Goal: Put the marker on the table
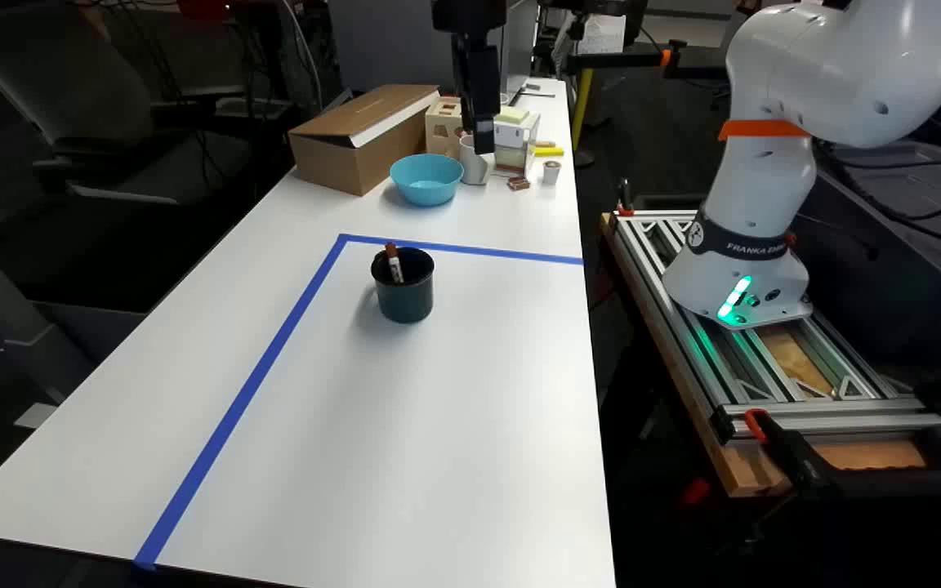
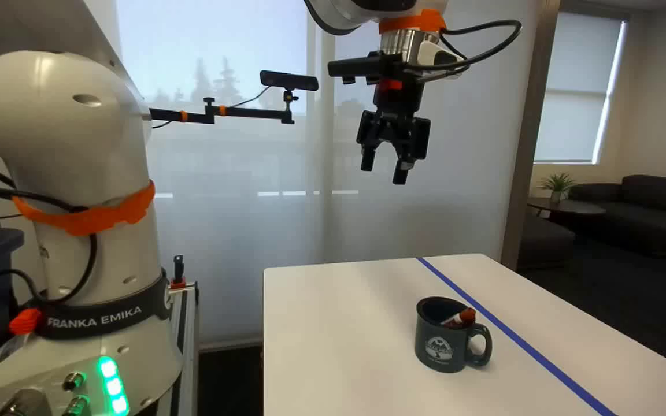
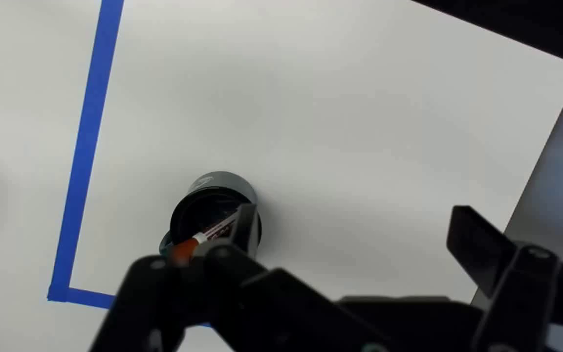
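Note:
The marker (image 1: 394, 265), reddish-brown with a white part, stands tilted inside a dark mug with its brown end above the rim. It shows in both exterior views (image 2: 459, 318) and in the wrist view (image 3: 220, 228), where a finger hides part of it. The mug (image 1: 405, 301) stands upright on the white table (image 1: 454, 457); its handle shows in an exterior view (image 2: 479, 345). My gripper (image 2: 384, 174) hangs high above the table, apart from the mug. In the wrist view my gripper (image 3: 352, 215) is open with nothing between its fingers, and the mug sits behind the left finger.
Blue tape (image 1: 274, 347) runs along the table. Behind the mug stand a light blue bowl (image 1: 426, 181), a cardboard box (image 1: 360, 143), a white mug (image 1: 474, 163) and small items. The table's edge (image 3: 516, 44) shows in the wrist view.

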